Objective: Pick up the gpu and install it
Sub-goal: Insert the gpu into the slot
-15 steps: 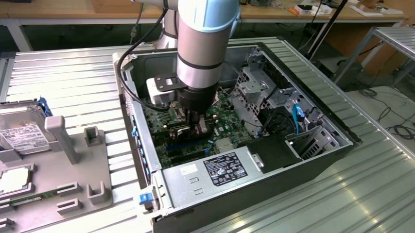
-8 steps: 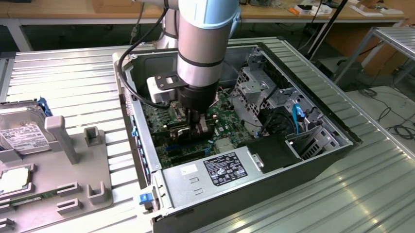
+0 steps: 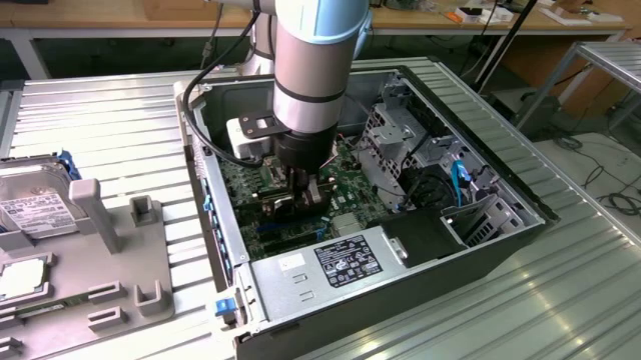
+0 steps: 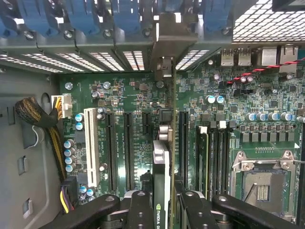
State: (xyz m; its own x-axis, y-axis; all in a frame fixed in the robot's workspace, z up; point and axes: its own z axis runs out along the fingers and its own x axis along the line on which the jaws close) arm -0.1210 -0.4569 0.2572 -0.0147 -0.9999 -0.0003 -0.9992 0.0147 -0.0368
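Gripping the gpu (image 4: 161, 167) edge-on, my gripper (image 4: 161, 202) leaves some of its white logo lettering visible above the motherboard (image 4: 267, 129).

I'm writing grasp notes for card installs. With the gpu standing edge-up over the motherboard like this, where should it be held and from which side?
Grip the gpu by its upper long edge, coming straight down from above the open case, fingers pressing its two flat faces. It stands on edge, thin, with slots close on both sides, so only the top edge is free. The gripper holds it just this way now.
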